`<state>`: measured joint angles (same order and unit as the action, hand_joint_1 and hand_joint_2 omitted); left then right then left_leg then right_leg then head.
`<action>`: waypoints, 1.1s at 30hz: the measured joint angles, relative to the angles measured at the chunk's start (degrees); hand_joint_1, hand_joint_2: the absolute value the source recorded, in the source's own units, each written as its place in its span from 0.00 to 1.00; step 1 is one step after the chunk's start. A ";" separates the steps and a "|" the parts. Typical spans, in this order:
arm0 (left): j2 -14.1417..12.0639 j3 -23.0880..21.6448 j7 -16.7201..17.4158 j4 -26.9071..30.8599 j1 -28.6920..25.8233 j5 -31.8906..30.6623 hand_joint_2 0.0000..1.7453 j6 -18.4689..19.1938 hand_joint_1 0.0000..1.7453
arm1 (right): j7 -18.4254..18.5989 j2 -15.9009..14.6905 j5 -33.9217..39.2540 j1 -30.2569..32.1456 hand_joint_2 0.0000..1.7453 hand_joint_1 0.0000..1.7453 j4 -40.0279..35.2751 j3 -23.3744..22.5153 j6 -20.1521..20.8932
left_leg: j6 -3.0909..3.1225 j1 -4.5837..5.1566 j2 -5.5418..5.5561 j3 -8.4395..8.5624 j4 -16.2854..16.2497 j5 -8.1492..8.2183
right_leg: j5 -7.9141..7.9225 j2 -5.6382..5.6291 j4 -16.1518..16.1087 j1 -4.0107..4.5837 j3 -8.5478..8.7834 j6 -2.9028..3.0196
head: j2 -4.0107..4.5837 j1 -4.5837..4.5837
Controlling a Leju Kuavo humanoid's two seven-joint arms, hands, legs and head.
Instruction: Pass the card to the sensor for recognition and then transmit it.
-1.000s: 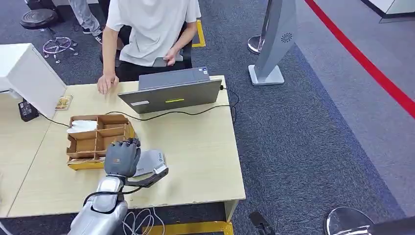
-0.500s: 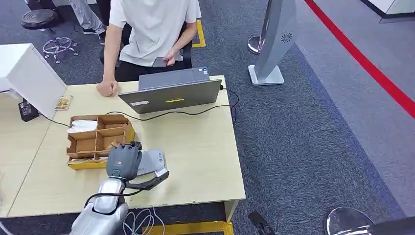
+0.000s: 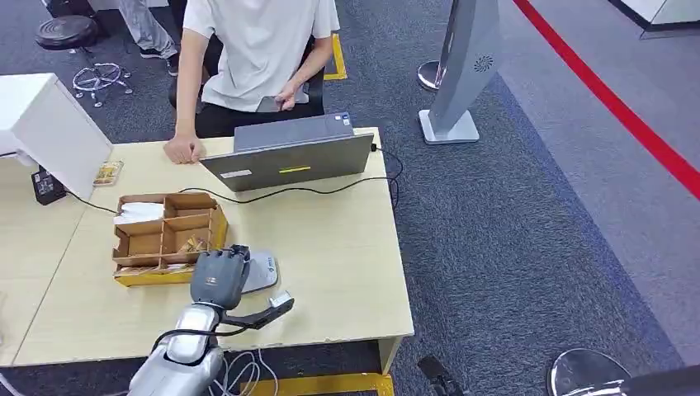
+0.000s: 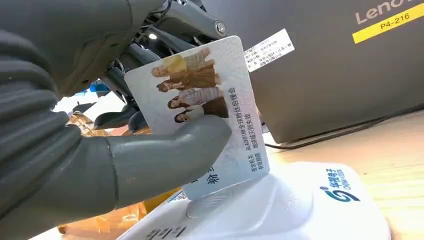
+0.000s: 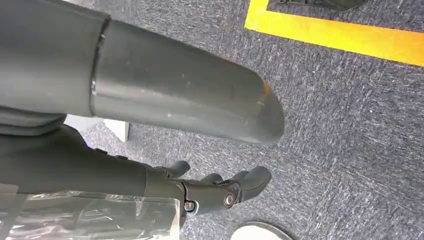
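Item one: the left robot hand (image 3: 219, 278), lower left of the head frame, which we find pinching the card (image 4: 200, 112) between thumb and fingers. The card's lower edge sits just above the white sensor (image 4: 280, 210) on the bench (image 3: 338, 247).

Item two: the right robot hand (image 5: 220, 192), hanging over grey carpet, fingers loosely curled and holding nothing.

Also logged: a cardboard divider box (image 3: 165, 235) beside the sensor, a laptop (image 3: 289, 157), and a seated person (image 3: 248, 49) at upper centre.

Photo-printed white card (image 4: 210, 115) tilted, lower edge just above white sensor (image 4: 280, 210)
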<state>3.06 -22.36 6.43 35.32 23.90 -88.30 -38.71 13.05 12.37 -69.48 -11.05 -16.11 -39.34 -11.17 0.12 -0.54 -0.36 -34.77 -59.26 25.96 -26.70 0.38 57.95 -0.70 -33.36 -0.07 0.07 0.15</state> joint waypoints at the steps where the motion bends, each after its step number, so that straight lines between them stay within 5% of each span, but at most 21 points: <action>1: 0.00 0.00 -0.26 -0.07 0.03 0.18 1.00 0.02 1.00 | 0.00 0.00 0.00 0.00 0.00 0.00 0.00 0.04 0.00 | 0.00 0.00 0.00 0.00 0.00 0.00 | 0.00 0.00 0.00 0.00 0.00 0.00 | 0.00 0.00; 13: -0.11 0.00 -2.25 -0.16 4.59 2.62 1.00 -0.22 1.00 | 0.20 0.00 1.09 -0.46 0.00 0.00 0.00 0.96 0.55 | 0.04 0.00 0.01 -0.01 -0.03 -0.12 | 0.06 0.01 0.00 0.00 -0.01 -0.02 | 0.00 0.00; 24: -0.70 0.00 -4.44 13.86 17.02 3.17 1.00 -1.07 1.00 | 1.11 0.02 0.81 -1.67 0.00 0.00 0.20 2.80 0.79 | 0.03 0.00 0.03 -0.06 -0.03 -0.21 | 0.19 0.05 0.02 0.01 -0.04 -0.01 | 0.00 -0.02; 28: -0.52 0.00 -3.02 14.45 21.40 0.11 1.00 -0.83 1.00 | 1.84 0.11 0.37 -2.34 0.00 0.00 0.37 3.63 1.33 | 0.01 -0.02 0.05 -0.12 -0.05 -0.26 | 0.21 0.07 0.02 0.01 -0.10 0.00 | 0.00 0.00; 33: 0.48 0.00 1.93 7.71 32.79 -0.39 1.00 1.05 1.00 | 2.97 0.83 -1.13 -4.38 0.00 0.00 0.81 5.18 3.08 | -0.01 -0.02 0.01 -0.16 -0.05 -0.34 | 0.32 0.02 0.03 0.02 -0.13 0.04 | 0.00 0.00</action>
<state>3.54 -22.36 8.36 43.03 56.69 -88.70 -37.66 16.02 13.20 -70.62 -15.42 -15.30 -34.17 -8.09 0.11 -0.56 -0.35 -34.93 -59.31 25.62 -26.38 0.40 57.98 -0.67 -33.49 -0.03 0.07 0.15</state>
